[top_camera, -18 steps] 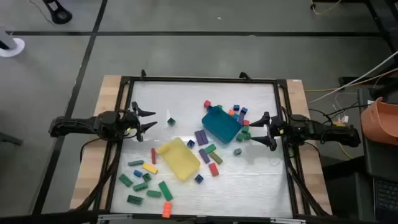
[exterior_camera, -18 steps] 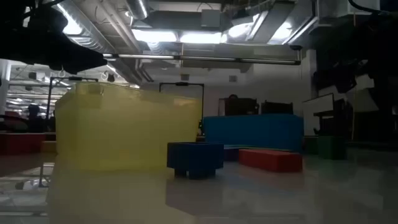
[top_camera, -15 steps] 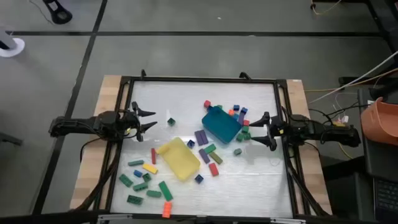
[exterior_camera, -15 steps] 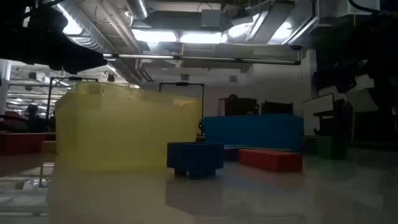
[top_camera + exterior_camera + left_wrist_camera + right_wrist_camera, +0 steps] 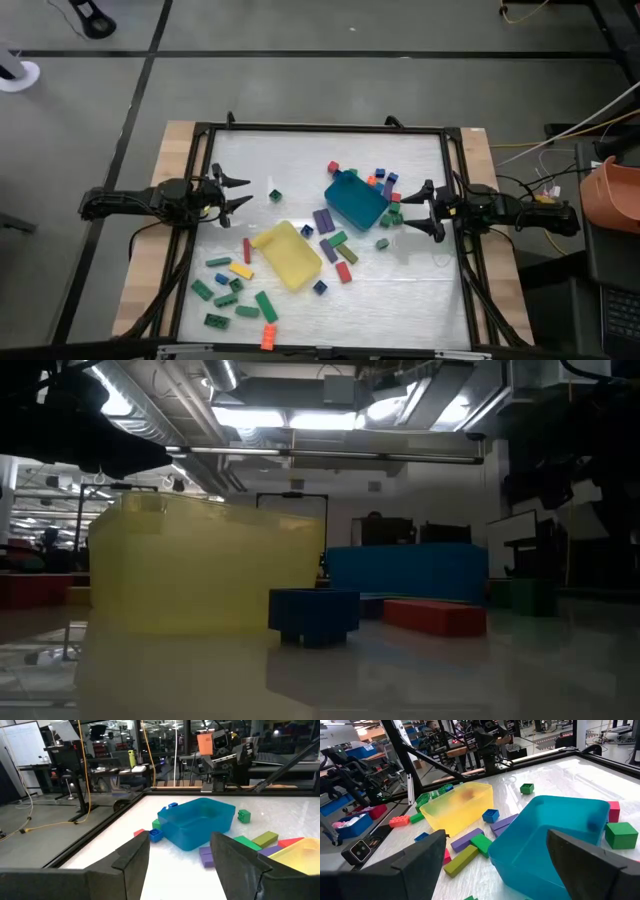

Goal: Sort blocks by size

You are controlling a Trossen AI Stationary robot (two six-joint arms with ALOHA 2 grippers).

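Overhead: white table [image 5: 300, 160] | grey floor [image 5: 300, 90]

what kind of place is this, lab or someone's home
Most likely a robotics lab or workshop, not a home: exposed ceiling pipes over an open hall, a whiteboard beside equipment stands, and a framed white table with two robot arms mounted at its sides.
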